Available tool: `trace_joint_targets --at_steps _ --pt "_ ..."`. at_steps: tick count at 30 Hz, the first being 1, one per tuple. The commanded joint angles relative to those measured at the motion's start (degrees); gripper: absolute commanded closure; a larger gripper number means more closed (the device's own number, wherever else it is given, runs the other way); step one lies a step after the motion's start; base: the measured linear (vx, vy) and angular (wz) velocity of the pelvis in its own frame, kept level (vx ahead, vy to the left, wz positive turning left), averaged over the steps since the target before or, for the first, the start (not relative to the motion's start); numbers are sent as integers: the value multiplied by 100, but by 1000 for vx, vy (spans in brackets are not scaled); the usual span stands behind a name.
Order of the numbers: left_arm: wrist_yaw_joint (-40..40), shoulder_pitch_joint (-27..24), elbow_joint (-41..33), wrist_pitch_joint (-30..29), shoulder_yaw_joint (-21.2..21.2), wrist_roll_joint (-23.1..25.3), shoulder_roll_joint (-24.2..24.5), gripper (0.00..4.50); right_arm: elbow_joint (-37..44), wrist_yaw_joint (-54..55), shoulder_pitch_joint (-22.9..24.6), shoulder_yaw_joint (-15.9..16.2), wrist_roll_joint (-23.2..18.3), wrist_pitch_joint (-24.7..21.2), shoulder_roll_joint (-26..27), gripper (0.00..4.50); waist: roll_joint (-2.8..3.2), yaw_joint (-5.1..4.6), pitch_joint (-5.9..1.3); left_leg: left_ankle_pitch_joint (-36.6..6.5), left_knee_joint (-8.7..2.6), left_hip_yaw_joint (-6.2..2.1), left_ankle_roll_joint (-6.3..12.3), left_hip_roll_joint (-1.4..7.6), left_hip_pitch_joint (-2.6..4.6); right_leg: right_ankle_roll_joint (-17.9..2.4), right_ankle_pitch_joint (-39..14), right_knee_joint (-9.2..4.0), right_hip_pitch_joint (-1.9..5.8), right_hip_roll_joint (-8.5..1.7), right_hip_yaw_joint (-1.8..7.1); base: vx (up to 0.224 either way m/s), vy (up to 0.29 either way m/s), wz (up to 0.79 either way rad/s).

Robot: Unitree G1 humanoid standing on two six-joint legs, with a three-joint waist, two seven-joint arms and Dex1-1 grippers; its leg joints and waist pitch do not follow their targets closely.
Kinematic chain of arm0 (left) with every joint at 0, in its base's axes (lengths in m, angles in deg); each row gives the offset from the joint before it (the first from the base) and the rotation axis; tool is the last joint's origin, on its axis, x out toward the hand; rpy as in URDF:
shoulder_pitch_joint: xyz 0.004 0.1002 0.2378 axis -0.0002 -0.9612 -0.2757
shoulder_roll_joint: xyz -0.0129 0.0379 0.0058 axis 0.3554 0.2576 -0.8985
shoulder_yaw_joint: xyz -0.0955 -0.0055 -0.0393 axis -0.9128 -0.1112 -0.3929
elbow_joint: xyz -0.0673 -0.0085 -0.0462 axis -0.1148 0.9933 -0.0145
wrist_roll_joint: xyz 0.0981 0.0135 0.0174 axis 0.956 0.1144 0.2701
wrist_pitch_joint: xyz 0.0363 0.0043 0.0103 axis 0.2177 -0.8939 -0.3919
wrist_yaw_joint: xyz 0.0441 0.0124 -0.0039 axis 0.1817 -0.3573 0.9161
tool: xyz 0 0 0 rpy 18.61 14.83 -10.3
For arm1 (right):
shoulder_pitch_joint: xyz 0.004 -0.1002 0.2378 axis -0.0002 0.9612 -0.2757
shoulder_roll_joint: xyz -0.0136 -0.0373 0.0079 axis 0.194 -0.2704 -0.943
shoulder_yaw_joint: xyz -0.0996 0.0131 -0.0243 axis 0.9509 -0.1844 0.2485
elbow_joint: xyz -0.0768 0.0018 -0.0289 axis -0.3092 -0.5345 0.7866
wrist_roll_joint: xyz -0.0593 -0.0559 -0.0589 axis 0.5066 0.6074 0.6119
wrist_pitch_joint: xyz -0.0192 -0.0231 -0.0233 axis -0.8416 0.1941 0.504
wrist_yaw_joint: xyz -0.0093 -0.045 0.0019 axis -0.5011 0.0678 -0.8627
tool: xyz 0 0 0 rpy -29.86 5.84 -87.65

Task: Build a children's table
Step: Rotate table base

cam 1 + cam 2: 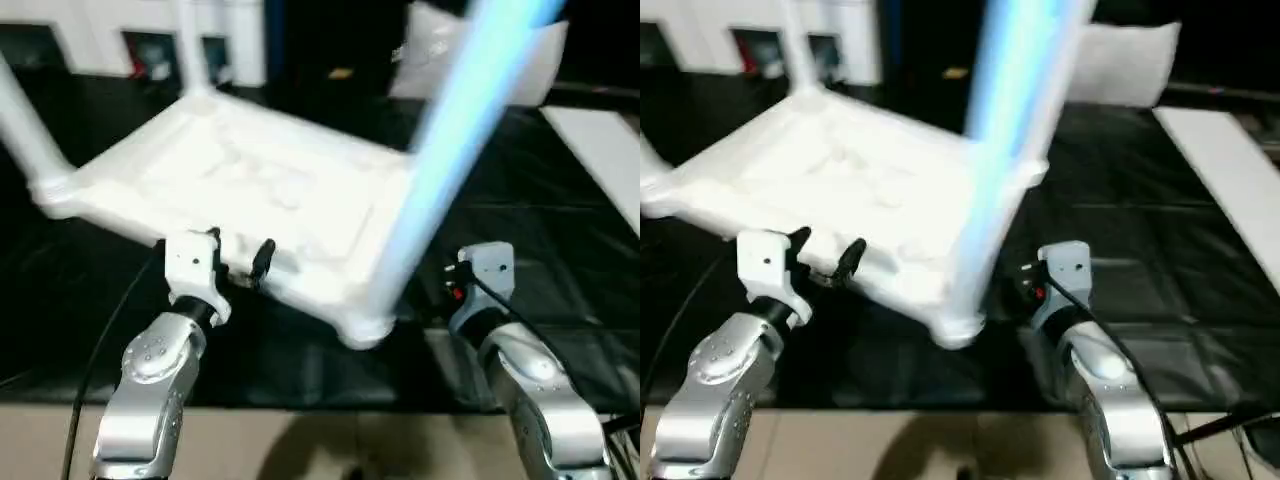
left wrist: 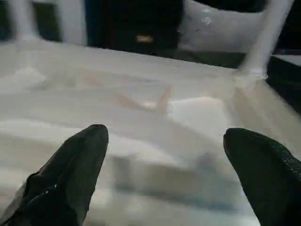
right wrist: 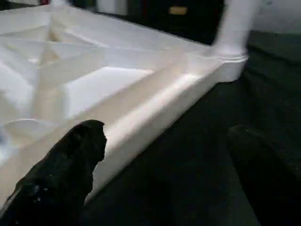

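- Both our grippers, left (image 1: 238,252) and right (image 3: 171,174), gape, holding nothing.
- Just ahead, the table (image 1: 250,180) lies inverted, legs (image 1: 455,140) up, so sockets stay reachable.

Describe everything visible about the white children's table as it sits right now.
The children's table is all white, plastic-looking, and lies upside down on the black-covered work surface, ribbed underside up. Legs rise from its corner sockets: one at the near corner, blurred and blue-tinted, one at the left corner, one at the far corner. The fourth corner is hidden. The top looks tilted, though blur leaves that unsure. The open left gripper sits at its near edge; the open right gripper is beside that edge, not gripping it.
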Motion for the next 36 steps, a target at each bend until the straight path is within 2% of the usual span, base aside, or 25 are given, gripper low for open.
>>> trace_joint_targets --at_steps 1,2,3,4,5,6,7,8,9,10,11,12,13,14,15,16,18,19,20,21,22,25,28,32,36 --pt "-61 14 -50 -56 4 2 86 6 51 9 9 -3 38 3 21 0 -146 199 -328 492 220 -160 245 20 -619 -1372 -1963 -901 1075 -851 889 69 -64 -9" --pt "-111 26 -41 -74 23 -14 120 6 48 2 4 -1 42 16 19 0 -67 199 -191 807 203 -216 -122 57 -675 -1512 -1733 -959 997 -820 724 51 -52 -12" --pt "-224 33 -36 -92 47 -85 158 6 41 -17 -4 -2 42 54 14 0 18 200 -114 1244 -13 -229 -332 163 -641 -1699 -1577 -1046 848 -770 500 51 -52 -12" --pt "-333 38 -33 -107 69 -157 192 6 33 -36 -11 -2 42 91 8 0 194 165 -120 1643 -527 -205 -372 345 -577 -1593 -1472 -986 700 -490 165 0 0 0" --pt "-725 100 18 -130 253 -154 472 6 -4 -220 -39 33 41 245 -126 0 286 145 -123 1768 -764 -175 -337 417 -538 -1417 -1283 -955 665 -339 10 67 48 -7" --pt "-1084 171 96 -156 375 -182 710 6 -2 -470 -54 64 -80 209 -245 0 450 7 -252 1935 -862 -380 -134 648 -557 -1043 -87 -533 581 -3 -78 67 48 -7" --pt "-1353 229 164 -183 421 -242 860 6 13 -640 -61 94 -149 148 -338 0 439 -19 -326 2226 -776 -443 17 748 -354 -953 502 -463 441 -29 -43 98 63 -5" --pt "-1644 292 231 -176 455 -315 1008 6 14 -731 -70 78 -211 84 -390 0 434 -30 -446 3388 -640 -497 293 723 -307 -1004 1720 -349 419 -133 19 59 51 1" --pt "-2053 385 309 -185 525 -400 1215 6 15 -905 -84 53 -327 30 -477 0 401 21 -461 4259 -563 -461 344 637 -362 -997 2385 -340 392 -153 67 59 51 1" --pt "-2411 491 402 -150 613 -411 1424 6 15 -1105 -87 44 -404 67 -585 0 363 56 -427 3953 -604 -382 281 563 -431 -1030 2335 -385 426 -201 97 0 0 0" --pt "-2747 640 549 -67 712 -356 1644 6 6 -1316 -86 45 -443 102 -733 0 367 68 -424 3548 -640 -340 248 547 -464 -1066 2156 -411 465 -229 113 0 0 0" --pt "-2940 737 646 -10 775 -308 1777 6 1 -1453 -83 53 -458 129 -833 0 338 73 -367 2540 -735 -274 146 574 -533 -1230 1709 -471 515 -310 139 0 0 0" --pt "-3192 865 770 35 834 -300 1916 6 2 -1657 -72 81 -473 129 -991 0 334 77 -335 2015 -788 -263 105 592 -546 -1318 1405 -514 532 -336 141 -59 13 -2" --pt "-3349 945 847 56 866 -310 1997 6 1 -1781 -68 101 -484 117 -1088 0 378 73 -293 1078 -857 -257 -14 632 -542 -1451 745 -568 549 -372 158 -70 1 -2" --pt "-3714 1184 1065 139 977 -286 2174 6 14 -2100 -52 100 -562 126 -1320 0 361 58 -230 240 -926 -248 -162 654 -508 -1486 -49 -662 532 -378 179 -70 1 -2" --pt "-3983 1363 1230 203 1066 -280 2314 6 16 -2334 -43 97 -625 139 -1488 0 340 58 -206 -293 -951 -220 -285 651 -474 -1470 -709 -721 516 -408 211 -78 -12 0" --pt "-4647 1782 1666 510 1298 -193 2542 6 21 -2863 -30 157 -689 243 -1881 0 345 71 -196 -555 -968 -149 -396 662 -457 -1356 -1403 -803 483 -432 234 -71 -21 1" --pt "-4647 1782 1666 510 1298 -193 2542 33 21 -2863 -30 157 -689 243 -1881 0 319 80 -182 -654 -983 -131 -415 653 -451 -1252 -1707 -834 476 -418 233 -62 -18 1" --pt "-4957 2033 1958 676 1400 -154 2558 33 13 -3094 -48 226 -686 280 -2055 0 342 100 -218 -616 -982 -103 -470 671 -425 -1179 -1883 -834 461 -446 244 -51 -10 1" --pt "-5179 2219 2179 796 1475 -136 2566 47 2 -3258 -63 270 -689 303 -2175 0 306 99 -193 -665 -997 -76 -436 668 -412 -1075 -2194 -894 419 -430 236 -51 -10 1" --pt "-5394 2400 2408 913 1558 -114 2553 47 3 -3454 -70 307 -729 315 -2288 0 313 114 -223 -591 -990 -48 -449 694 -401 -1099 -2113 -880 395 -441 237 0 0 0" --pt "-6021 2983 3209 1322 1870 58 2495 71 45 -3993 -83 444 -876 261 -2575 0 323 119 -260 -409 -1006 -35 -401 715 -453 -1214 -1650 -821 425 -432 221 0 0 0" --pt "-6285 3338 3740 1668 2047 221 2421 103 34 -4224 -135 556 -906 242 -2662 0 320 123 -322 -54 -972 -14 -281 728 -501 -1413 -837 -742 454 -453 213 0 0 0" --pt "-6641 3913 4672 2304 2272 490 2216 125 -112 -4432 -347 779 -928 232 -2613 0 330 152 -384 464 -918 11 -81 727 -511 -1651 61 -651 466 -459 195 0 0 0" --pt "-6755 4184 5171 2617 2430 686 2126 156 -645 -4572 -576 909 -809 423 -2504 0 317 178 -393 517 -895 39 -12 728 -533 -1839 317 -635 465 -470 178 0 0 0"
